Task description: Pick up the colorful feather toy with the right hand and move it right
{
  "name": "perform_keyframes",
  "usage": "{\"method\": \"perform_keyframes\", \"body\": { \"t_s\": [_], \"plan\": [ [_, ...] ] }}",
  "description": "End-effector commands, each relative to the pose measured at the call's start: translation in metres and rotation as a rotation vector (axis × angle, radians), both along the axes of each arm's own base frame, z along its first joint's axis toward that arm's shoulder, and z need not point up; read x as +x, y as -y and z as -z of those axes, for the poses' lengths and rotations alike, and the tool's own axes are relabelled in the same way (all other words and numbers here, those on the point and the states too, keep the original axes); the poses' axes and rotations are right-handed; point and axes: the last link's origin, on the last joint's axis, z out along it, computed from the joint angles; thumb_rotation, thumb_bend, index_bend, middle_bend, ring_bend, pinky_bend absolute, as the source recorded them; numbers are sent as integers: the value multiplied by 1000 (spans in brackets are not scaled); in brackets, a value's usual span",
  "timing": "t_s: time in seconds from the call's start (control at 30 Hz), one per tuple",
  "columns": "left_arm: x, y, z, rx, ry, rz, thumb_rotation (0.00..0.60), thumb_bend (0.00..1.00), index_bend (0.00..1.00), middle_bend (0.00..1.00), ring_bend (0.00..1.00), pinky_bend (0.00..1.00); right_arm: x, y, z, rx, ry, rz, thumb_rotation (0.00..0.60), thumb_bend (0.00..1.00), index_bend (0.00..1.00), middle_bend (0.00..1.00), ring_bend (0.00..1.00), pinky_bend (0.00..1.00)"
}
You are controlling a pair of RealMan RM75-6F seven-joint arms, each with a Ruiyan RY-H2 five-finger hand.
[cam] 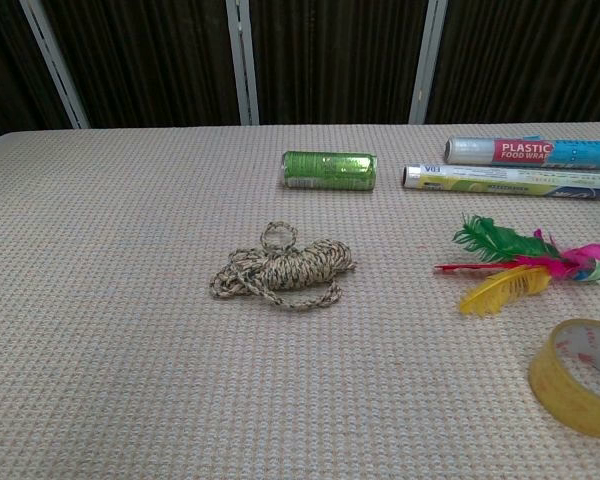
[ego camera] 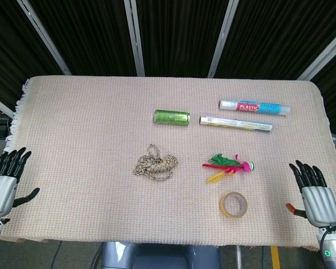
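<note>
The colorful feather toy [ego camera: 229, 166] lies flat on the right part of the table [ego camera: 73, 145], which is covered with a beige woven cloth. Its green, red, pink and yellow feathers point to the left, and its small round base points to the right. Nothing touches it.

The right hand [ego camera: 315, 195] is at the right front corner of the table, well apart from the toy. Its fingers are straight and spread and it holds nothing. The left hand [ego camera: 4, 182] is at the left front edge, also with fingers apart and nothing in it. The chest view does not show the hands.

Just in front of the toy there is a roll of yellowish transparent tape [ego camera: 233, 204], lying flat. Some red marks are on its inner side, but they are too small to read.

Behind the toy there are two long rolls lying side by side. The further one [ego camera: 255, 107] has a red label with the words "PLASTIC FOOD WRAP" and a blue part with small writing that cannot be read. The nearer roll [ego camera: 236, 123] is silver with a yellow-green label; its text is too small to read.

To the left of these rolls a green can [ego camera: 172, 116] lies on its side, its print not readable. Nearer to the front, at the middle of the table, there is a bundle of braided rope [ego camera: 155, 163].
</note>
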Motion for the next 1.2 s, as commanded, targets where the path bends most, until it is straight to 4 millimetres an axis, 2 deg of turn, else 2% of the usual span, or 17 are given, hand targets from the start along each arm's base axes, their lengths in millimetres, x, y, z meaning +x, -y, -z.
{"method": "perform_keyframes", "body": {
  "t_s": [0.03, 0.27, 0.37, 0.43, 0.5, 0.53, 0.7, 0.97, 1.2],
  "plan": [
    [-1, 1, 1, -5, -11, -3, 600, 181, 0, 0, 0, 0, 0, -1, 0, 2, -1, -1, 600, 44, 0, 0, 0, 0],
    [-2, -1, 4, -3, -13, -13, 600, 187, 0, 0, 0, 0, 2, 1, 1, 5, 15, -30, 600, 44, 0, 0, 0, 0],
    [-1, -1, 4, 2, -8, 2, 600, 189, 0, 0, 0, 0, 10, 6, 4, -10, 61, -89, 600, 60, 1, 0, 0, 0],
    [1, -2, 4, 13, 0, 16, 600, 197, 0, 0, 0, 0, 16, 11, 13, -9, 85, -136, 600, 88, 81, 0, 0, 0],
    [0, -3, 3, 18, -4, 18, 600, 204, 0, 0, 0, 0, 26, 19, 27, 15, 119, -210, 600, 119, 233, 0, 0, 0],
    [0, -4, 3, 19, -8, 21, 600, 206, 0, 0, 0, 0, 32, 25, 36, 34, 135, -253, 600, 137, 277, 0, 0, 0],
    [-4, -9, 9, -4, -10, 5, 600, 207, 0, 0, 0, 0, 50, 54, 59, 67, 190, -365, 600, 194, 375, 0, 0, 0],
    [-6, -14, 12, -3, -27, -14, 600, 239, 0, 0, 0, 0, 57, 100, 82, 177, 149, -345, 600, 194, 367, 0, 0, 0],
    [-8, -16, 15, -8, -41, -30, 600, 240, 0, 0, 0, 0, 55, 120, 104, 273, 76, -292, 600, 195, 326, 0, 0, 0]
  ]
}}
